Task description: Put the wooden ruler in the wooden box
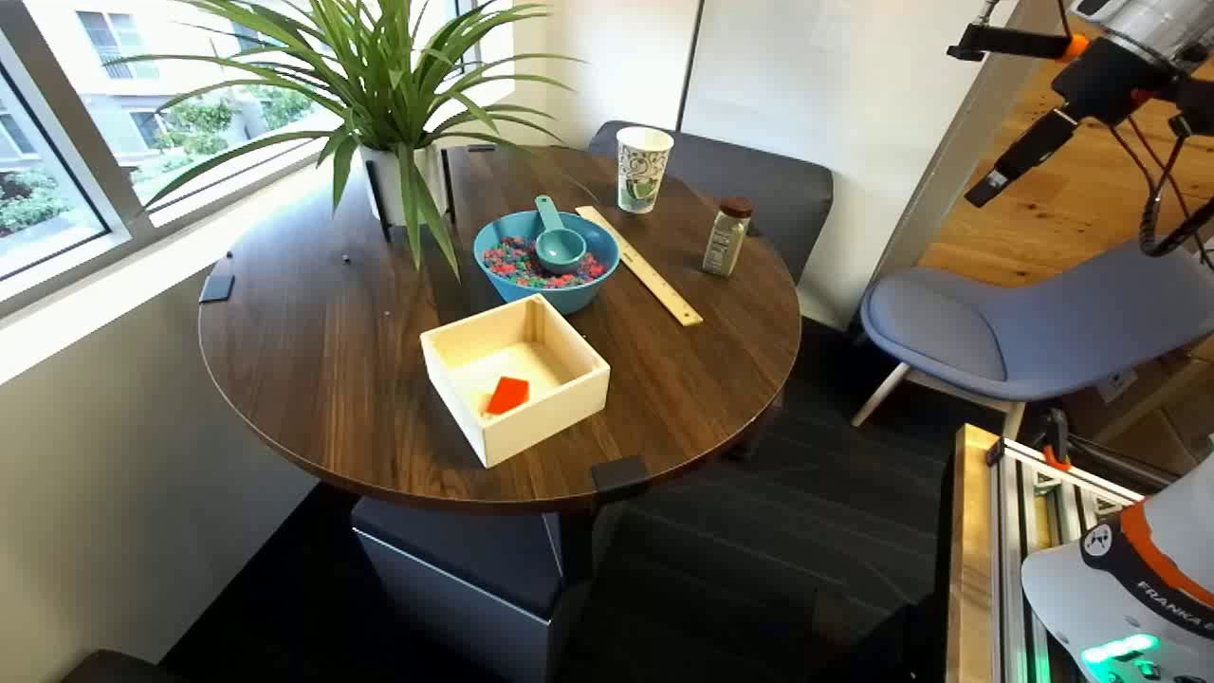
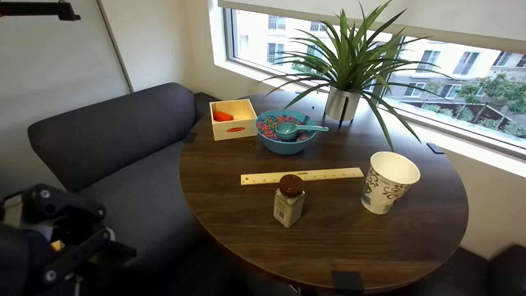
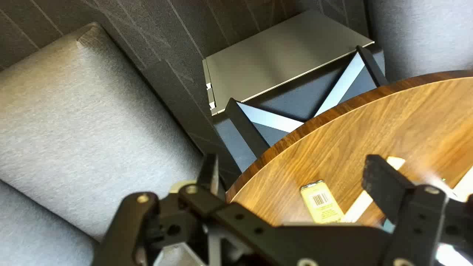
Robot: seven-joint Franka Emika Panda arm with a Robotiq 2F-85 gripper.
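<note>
1. On the round brown table [image 1: 313, 379], the wooden ruler [image 1: 641, 267] lies flat, right of the blue bowl [image 1: 574, 300] in an exterior view.
2. Nearer and to the left there, the wooden box [image 1: 547, 415] holds a red piece [image 1: 508, 395].
3. Right of the ruler stand a paper cup [image 1: 642, 173], far, and a brown-lidded jar [image 1: 726, 239], nearer.
4. The gripper [image 3: 293, 170], its fingers wide apart in the wrist view, hangs right of the table in an exterior view.
</note>
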